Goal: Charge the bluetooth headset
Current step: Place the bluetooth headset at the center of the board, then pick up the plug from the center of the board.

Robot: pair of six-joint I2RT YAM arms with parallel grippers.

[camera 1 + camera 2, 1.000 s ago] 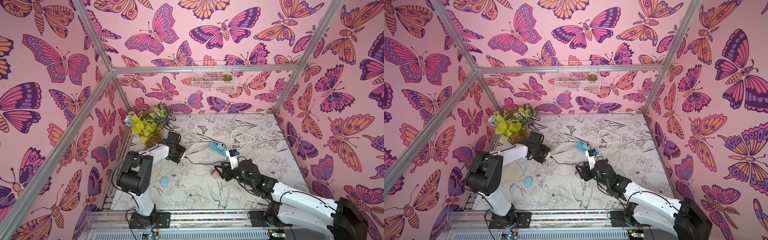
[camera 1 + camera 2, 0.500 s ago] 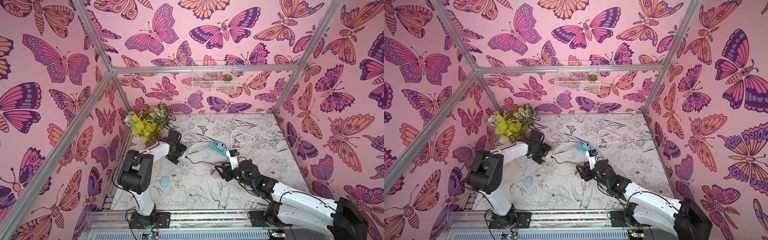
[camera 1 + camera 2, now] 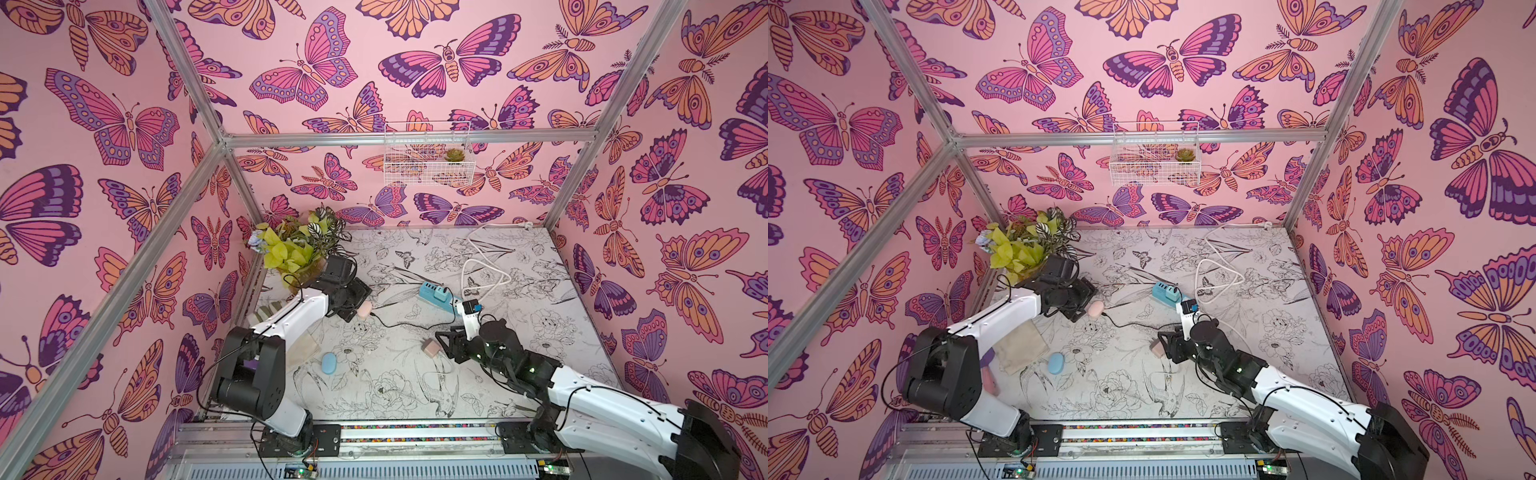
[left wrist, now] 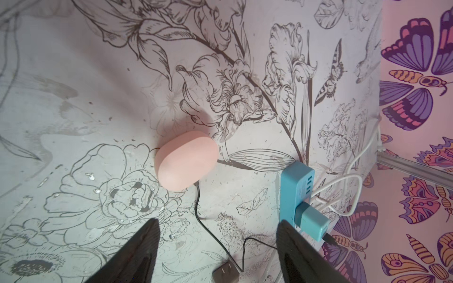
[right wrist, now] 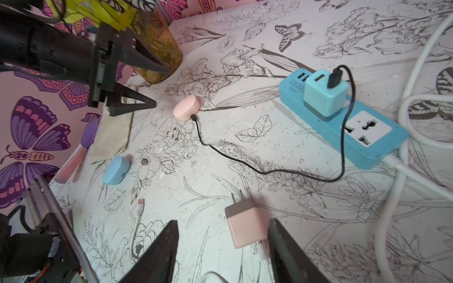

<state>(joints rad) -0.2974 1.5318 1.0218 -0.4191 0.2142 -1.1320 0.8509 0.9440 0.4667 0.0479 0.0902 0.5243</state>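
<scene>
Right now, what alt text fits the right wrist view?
A pink earbud case is joined by a black cable to a teal adapter in a blue power strip. The open right gripper frames a loose pink charger.

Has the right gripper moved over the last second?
Yes, slightly to the right. In both top views the right gripper stays open above and to the right of the pink adapter, still short of the blue power strip.

Pink butterfly-print walls (image 3: 124, 124) enclose a floral-sketch tabletop (image 3: 395, 399), a white wire basket (image 3: 428, 174) hanging behind.
</scene>
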